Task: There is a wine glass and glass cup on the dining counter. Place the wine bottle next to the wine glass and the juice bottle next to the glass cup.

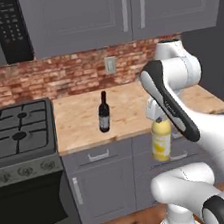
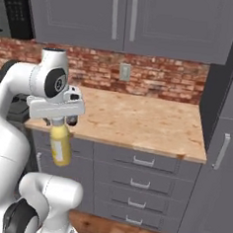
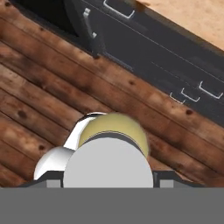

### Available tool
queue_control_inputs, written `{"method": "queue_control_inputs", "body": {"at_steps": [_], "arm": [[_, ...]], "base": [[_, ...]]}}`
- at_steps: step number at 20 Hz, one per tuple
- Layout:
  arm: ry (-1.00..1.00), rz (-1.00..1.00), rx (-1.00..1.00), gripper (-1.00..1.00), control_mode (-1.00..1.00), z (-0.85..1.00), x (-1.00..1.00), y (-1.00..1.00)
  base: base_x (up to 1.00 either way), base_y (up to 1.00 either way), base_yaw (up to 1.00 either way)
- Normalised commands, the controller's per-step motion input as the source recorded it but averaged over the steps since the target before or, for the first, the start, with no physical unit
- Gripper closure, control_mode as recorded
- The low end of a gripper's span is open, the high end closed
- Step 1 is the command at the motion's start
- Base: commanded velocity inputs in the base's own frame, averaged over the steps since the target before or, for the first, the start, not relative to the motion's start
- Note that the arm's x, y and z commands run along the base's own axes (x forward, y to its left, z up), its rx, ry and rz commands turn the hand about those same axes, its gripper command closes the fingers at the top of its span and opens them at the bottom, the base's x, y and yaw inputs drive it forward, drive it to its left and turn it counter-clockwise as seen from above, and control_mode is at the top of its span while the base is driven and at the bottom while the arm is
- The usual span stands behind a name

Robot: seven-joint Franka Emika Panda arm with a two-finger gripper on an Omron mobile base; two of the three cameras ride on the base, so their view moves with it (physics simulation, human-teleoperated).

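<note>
One bottle hangs in the gripper [image 2: 61, 123]: the juice bottle [image 2: 61, 145], stout and yellow with a pale cap, clamped at its neck and held clear of the wood-topped counter [image 2: 138, 122], over the floor, probably for carrying to the dining counter. The wine bottle [image 1: 103, 112], slim and dark, stands upright on that counter.

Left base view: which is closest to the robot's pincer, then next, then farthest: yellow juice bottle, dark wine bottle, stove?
1. Juice bottle: held in the pincer, hanging off the counter's front.
2. Wine bottle: standing on the counter, left.
3. Stove: far left.
</note>
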Motion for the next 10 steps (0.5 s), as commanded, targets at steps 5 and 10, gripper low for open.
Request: {"method": "queue_control_inputs", "body": {"at_steps": [5, 10], "arm": [[0.0, 0.0, 0.0, 1.0, 1.0, 0.0, 0.0, 0.0], [0.0, 0.0, 0.0, 1.0, 1.0, 0.0, 0.0, 0.0]], "base": [[-0.35, 0.0, 0.6], [-0.13, 0.0, 1.0]]}}
